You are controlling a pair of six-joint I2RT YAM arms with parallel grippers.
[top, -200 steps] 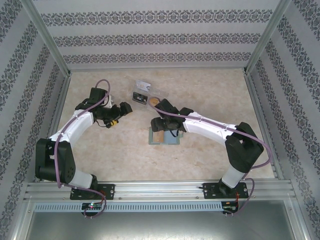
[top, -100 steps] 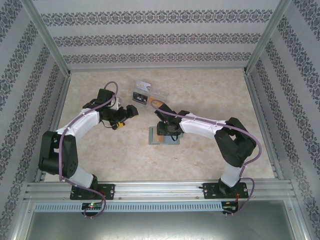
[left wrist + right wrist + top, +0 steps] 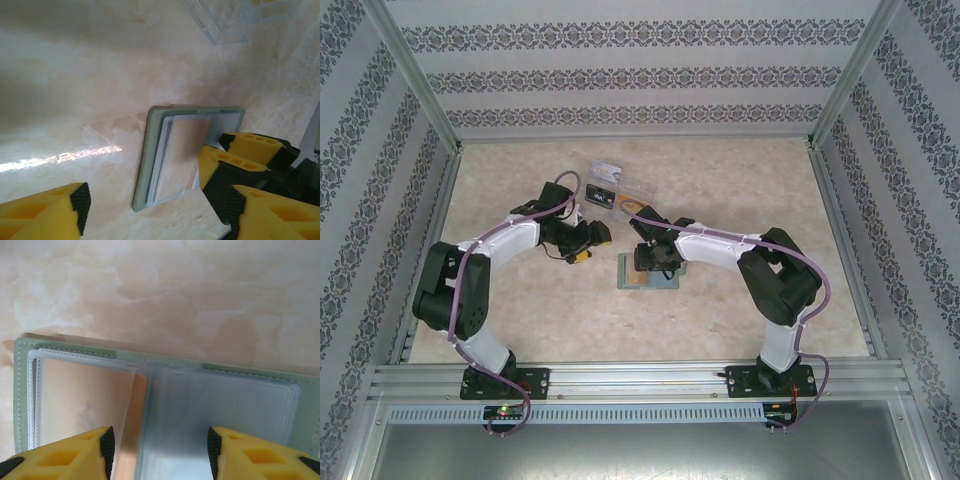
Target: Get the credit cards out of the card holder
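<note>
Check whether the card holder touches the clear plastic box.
Apart. The left wrist view shows bare table between the card holder and the clear plastic box.

Card holder (image 3: 642, 281) on table (image 3: 740, 200), clear box (image 3: 618, 186) behind; left hand (image 3: 599, 238) left, right hand (image 3: 655, 264) above.

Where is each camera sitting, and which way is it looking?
Top external: high above and behind the robot, looking down at the table; the left arm and right arm show whole, bases at the bottom.
Left wrist: on the left wrist, looking past the left gripper at the card holder on the table.
Right wrist: on the right wrist, close above the open card holder's clear sleeves, the right gripper framing the bottom edge.
Shared: all three show the card holder.
</note>
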